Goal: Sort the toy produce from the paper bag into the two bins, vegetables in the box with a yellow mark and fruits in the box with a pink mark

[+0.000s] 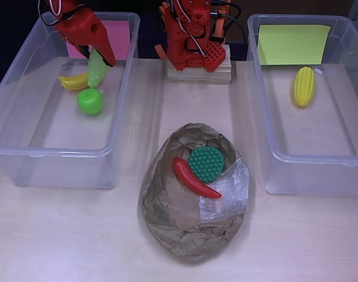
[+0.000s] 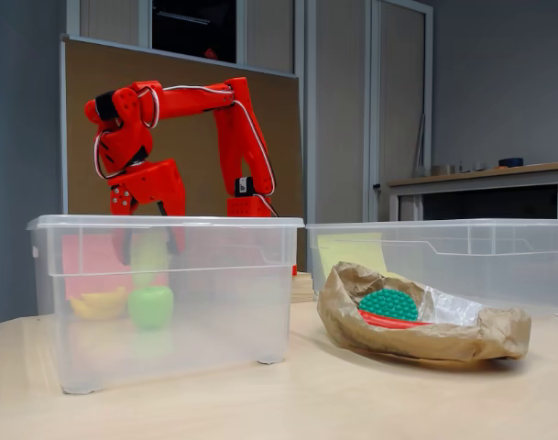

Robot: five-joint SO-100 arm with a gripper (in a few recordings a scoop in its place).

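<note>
The pink bin [image 1: 26, 100] on the left of the overhead view is where the step in hand plays out: the gripper [image 1: 99, 59] hangs inside it with its jaws opening to release a pale green fruit [image 1: 96, 69] above the floor near the back wall with the pink mark [image 1: 121, 35]. To finish well, I judge the arm should finish opening and let the fruit drop clear, since the banana [image 1: 74, 80] lies just beside the pale green fruit and the green apple [image 1: 90, 101] sits right below it; dropping from height could send the piece bouncing onto them. The yellow bin [image 1: 273, 117] on the right holds the corn [image 1: 303, 86] below its yellow mark [image 1: 293, 43]. Between the bins lies the crumpled bag [image 1: 184, 229], still holding a red chili [image 1: 193, 180] resting against a round green knobbly piece [image 1: 206, 164]; both look like vegetables bound for the right-hand bin. The bin walls are tall, so the arm must lift clear before swinging back. The arm's base [image 1: 193, 41] stands on a wooden block behind the bag.
</note>
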